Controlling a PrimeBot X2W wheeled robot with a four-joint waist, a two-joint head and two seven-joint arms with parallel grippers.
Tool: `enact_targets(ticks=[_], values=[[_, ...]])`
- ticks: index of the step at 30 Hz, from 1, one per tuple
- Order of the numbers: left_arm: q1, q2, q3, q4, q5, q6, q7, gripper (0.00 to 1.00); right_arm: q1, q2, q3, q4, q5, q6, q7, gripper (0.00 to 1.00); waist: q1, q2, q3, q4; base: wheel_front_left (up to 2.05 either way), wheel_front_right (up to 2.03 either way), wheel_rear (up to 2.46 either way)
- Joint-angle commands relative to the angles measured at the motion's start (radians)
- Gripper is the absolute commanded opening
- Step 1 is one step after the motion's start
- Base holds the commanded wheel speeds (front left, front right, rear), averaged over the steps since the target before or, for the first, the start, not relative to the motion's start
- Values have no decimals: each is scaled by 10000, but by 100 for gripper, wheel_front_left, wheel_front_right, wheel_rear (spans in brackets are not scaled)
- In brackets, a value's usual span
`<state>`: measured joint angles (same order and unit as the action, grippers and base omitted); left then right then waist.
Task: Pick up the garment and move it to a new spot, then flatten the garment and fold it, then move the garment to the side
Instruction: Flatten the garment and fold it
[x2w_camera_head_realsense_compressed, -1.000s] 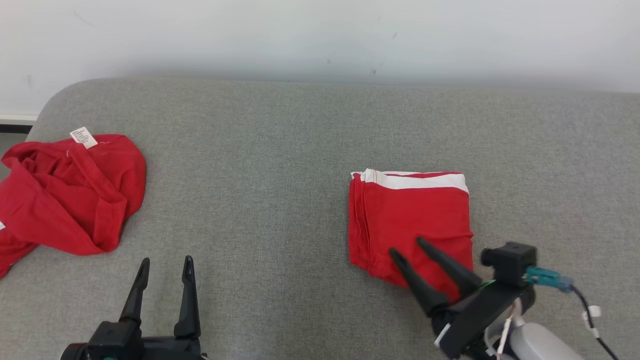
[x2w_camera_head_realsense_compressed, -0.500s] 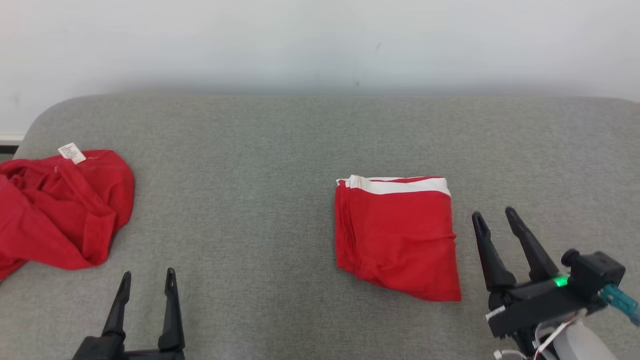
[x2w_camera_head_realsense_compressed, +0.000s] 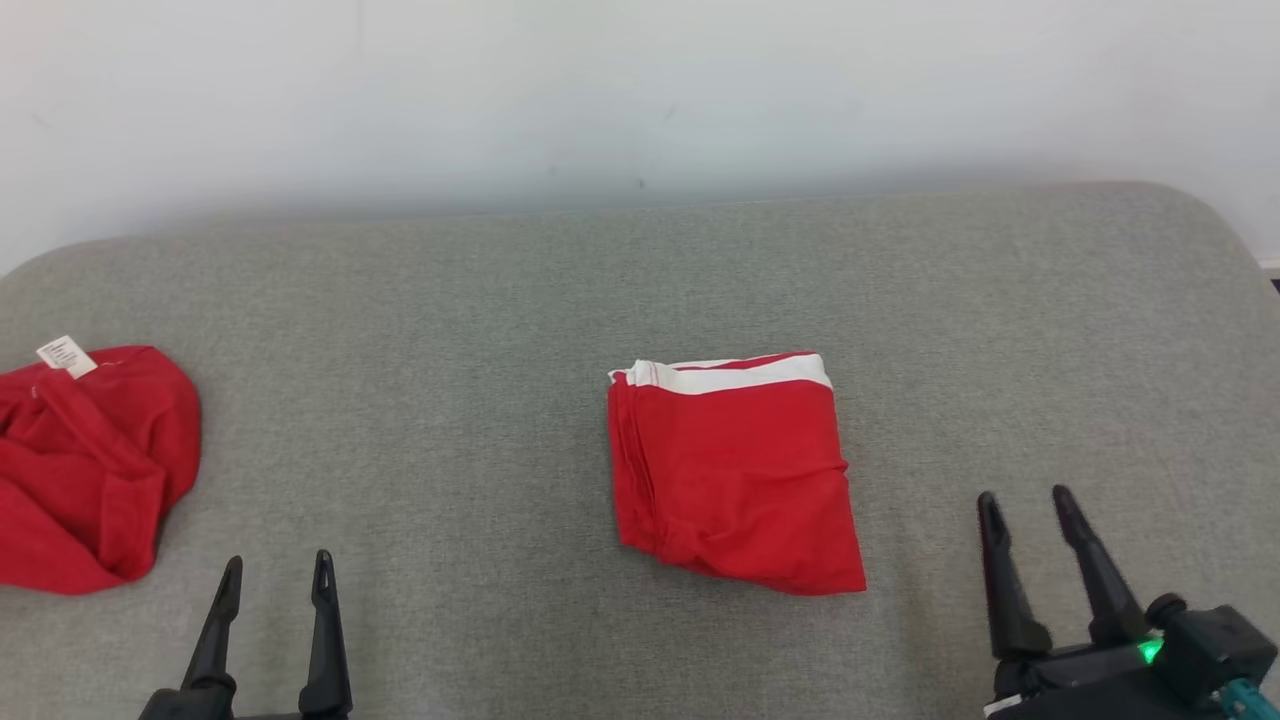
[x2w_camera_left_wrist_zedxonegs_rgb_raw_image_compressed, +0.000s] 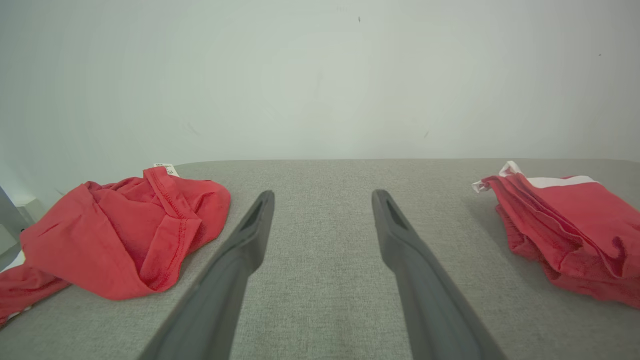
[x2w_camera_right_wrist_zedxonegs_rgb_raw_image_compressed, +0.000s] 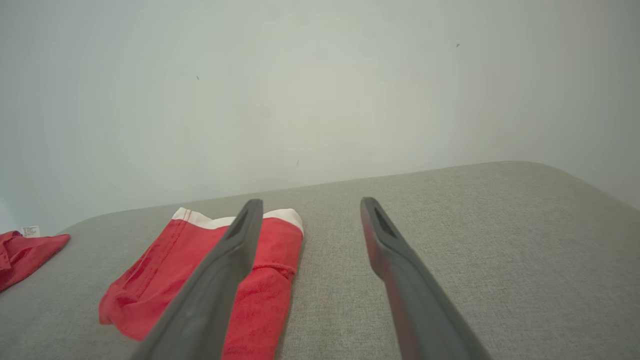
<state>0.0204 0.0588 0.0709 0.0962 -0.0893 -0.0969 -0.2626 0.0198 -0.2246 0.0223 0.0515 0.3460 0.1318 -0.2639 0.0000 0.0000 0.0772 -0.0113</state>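
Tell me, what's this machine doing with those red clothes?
A two-armed robot is tidying clothes on a grey cushioned surface. A red garment with a white band lies neatly folded in the middle, touched by nothing. The left gripper and right gripper both hang open and empty near the front edge, one on each side of it. A second red garment sits crumpled at the far left, its label showing. The folding looks done.

folded red garment (x2w_camera_head_realsense_compressed: 733, 475) with white band lies flat mid grey surface.
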Motion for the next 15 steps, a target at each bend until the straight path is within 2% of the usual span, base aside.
enact_targets(ticks=[1,8,15], values=[[150,24,33,-13,109,-11,-33,100,154,102,72,-58,-200,-24,-2,100,0,0,-32,-147,0,0,0],[349,23,85,-10,235,-43,-33,100,254,318,268,81,-703,-24,-2,100,0,0,-183,-362,0,0,0],[411,18,72,45,331,-69,-33,100,113,441,489,478,-969,-24,-4,100,0,0,-224,-286,0,0,0]])
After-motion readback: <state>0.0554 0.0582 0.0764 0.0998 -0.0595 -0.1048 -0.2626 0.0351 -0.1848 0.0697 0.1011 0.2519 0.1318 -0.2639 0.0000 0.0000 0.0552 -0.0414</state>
